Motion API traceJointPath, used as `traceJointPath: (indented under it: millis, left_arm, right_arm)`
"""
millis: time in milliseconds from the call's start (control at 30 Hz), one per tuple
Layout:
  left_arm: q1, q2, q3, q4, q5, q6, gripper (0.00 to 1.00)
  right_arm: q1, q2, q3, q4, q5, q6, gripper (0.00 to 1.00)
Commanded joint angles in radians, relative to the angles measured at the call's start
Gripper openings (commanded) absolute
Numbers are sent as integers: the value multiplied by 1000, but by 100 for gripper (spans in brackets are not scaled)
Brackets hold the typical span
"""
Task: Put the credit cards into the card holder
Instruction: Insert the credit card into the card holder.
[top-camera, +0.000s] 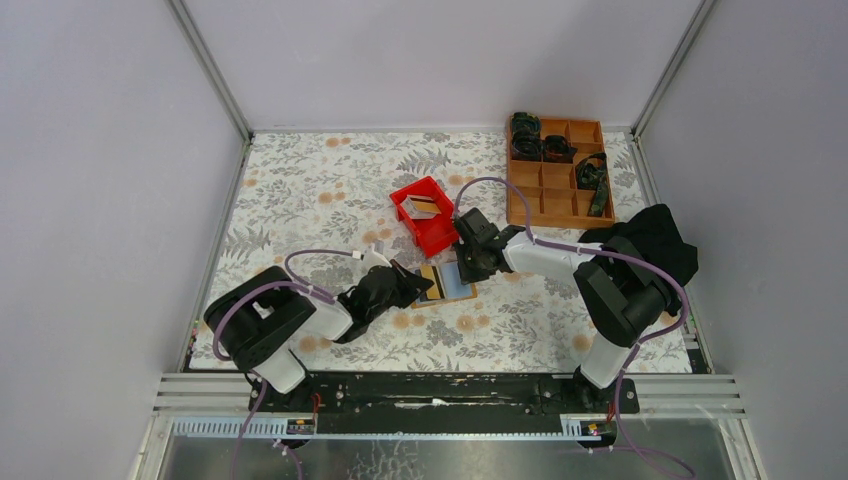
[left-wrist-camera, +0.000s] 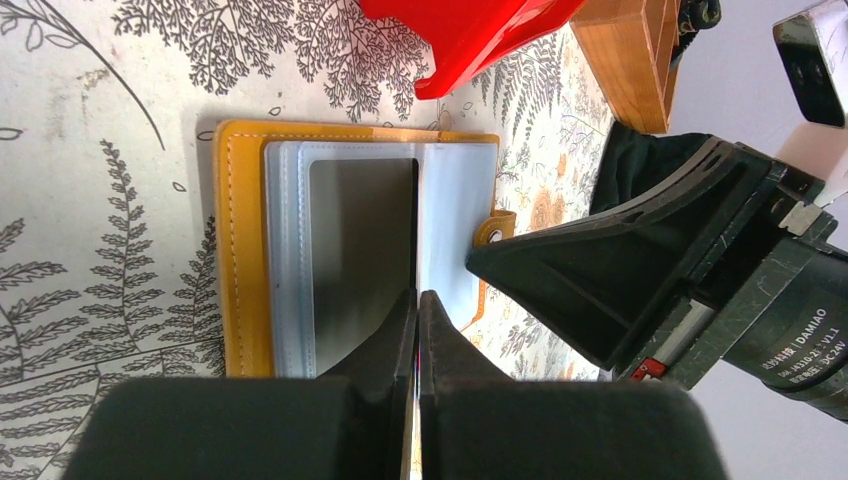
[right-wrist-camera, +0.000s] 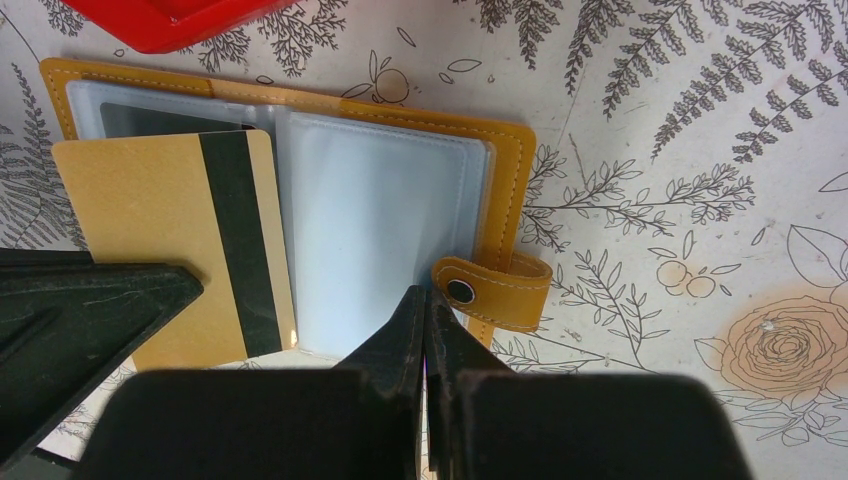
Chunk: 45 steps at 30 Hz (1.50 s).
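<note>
Facing the right wrist, a striped gold card (right-wrist-camera: 150, 230) overlaps the card holder (right-wrist-camera: 510, 180).

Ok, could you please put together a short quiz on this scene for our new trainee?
1. True or false: the card holder is folded shut.
2. The bin beside the holder is: A red, B blue, C green.
3. What runs across the tan credit card at the holder?
Key: 1 false, it lies open; 2 A; 3 a black stripe.
</note>
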Motion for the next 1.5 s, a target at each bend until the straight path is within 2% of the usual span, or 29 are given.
traceJointPath:
  millis: [0, 900, 1467]
  left_arm:
    - [-7, 18, -17, 75, -15, 4, 0]
    - [-6, 52, -5, 109, -30, 59, 0]
    - [-6, 130, -10, 216, 46, 58, 0]
  right_arm:
    - [8, 24, 5, -11, 20, -2, 0]
    - [8, 34, 3, -11, 9, -3, 0]
    - [8, 42, 6, -11, 9, 1, 0]
